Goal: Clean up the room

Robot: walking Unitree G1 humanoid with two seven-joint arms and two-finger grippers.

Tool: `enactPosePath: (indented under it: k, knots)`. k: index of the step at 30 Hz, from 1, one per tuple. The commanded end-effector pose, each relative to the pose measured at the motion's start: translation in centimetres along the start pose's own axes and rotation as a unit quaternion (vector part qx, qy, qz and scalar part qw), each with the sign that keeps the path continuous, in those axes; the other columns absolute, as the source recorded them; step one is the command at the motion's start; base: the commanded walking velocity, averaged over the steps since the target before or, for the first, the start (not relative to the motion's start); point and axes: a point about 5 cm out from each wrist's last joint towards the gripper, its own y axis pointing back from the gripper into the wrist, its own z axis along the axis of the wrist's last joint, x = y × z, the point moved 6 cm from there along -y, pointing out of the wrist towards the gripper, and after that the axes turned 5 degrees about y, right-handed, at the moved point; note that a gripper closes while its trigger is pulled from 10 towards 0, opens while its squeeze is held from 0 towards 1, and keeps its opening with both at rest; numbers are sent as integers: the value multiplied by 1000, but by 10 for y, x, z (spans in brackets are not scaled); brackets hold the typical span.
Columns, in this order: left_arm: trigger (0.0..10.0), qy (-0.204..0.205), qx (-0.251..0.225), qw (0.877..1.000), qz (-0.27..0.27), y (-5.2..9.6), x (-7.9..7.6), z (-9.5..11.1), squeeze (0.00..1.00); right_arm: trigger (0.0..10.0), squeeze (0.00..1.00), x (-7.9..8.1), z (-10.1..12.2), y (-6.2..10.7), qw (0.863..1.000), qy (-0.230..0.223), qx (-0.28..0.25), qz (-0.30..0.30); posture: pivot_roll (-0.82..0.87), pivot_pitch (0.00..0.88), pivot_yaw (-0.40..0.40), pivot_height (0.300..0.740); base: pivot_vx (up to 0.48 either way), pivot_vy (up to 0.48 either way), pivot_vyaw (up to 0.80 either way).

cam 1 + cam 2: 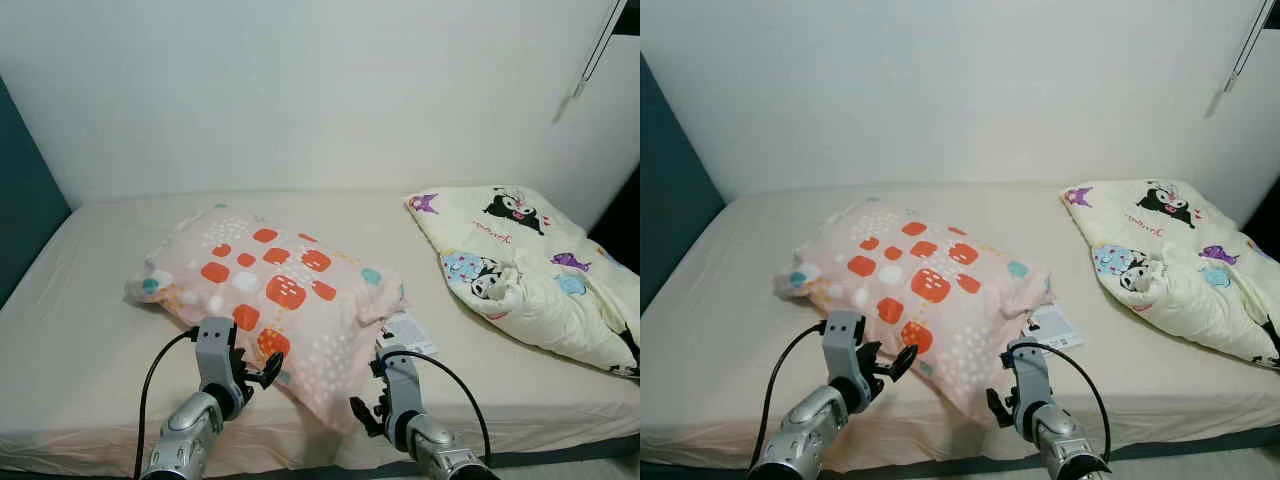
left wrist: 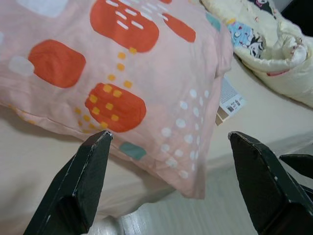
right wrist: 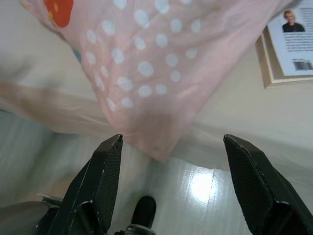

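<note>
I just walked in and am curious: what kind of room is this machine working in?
Most likely a bedroom. A bed with a beige sheet runs along a bare white wall, a pink pillow with orange patches lies on it, and a cream cartoon-print blanket is bunched at one end.

We see a bed (image 1: 90,300) with a beige sheet, set against a white wall. On it lies a pink pillow (image 1: 275,290) with orange patches, its corner hanging over the near edge. A book (image 1: 410,335) lies partly beneath the pillow. A cream cartoon-print quilt (image 1: 525,270) lies bunched on the right side.
</note>
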Motion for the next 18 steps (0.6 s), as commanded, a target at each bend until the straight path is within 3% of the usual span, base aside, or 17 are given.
enactPosePath:
  k: [1,5,9,18]
  knots:
    - [10000,-17,11,1000,4,3,5,-3,0,10000,0,1,-1,0,1000,-6,1,1,-8,19,-38,740,0,-469,0]
    - [10000,-9,8,1000,21,2,10,-3,0,10000,0,1,0,0,1000,-5,0,0,-8,18,-39,740,0,-386,0]
    - [10000,15,1,999,35,2,15,0,0,10000,0,1,0,0,1000,-4,0,0,-9,17,-40,740,0,0,0]
    - [10000,30,-23,997,65,5,31,11,0,10000,0,1,1,-1,1000,-1,-1,2,-14,14,-44,740,0,0,0]
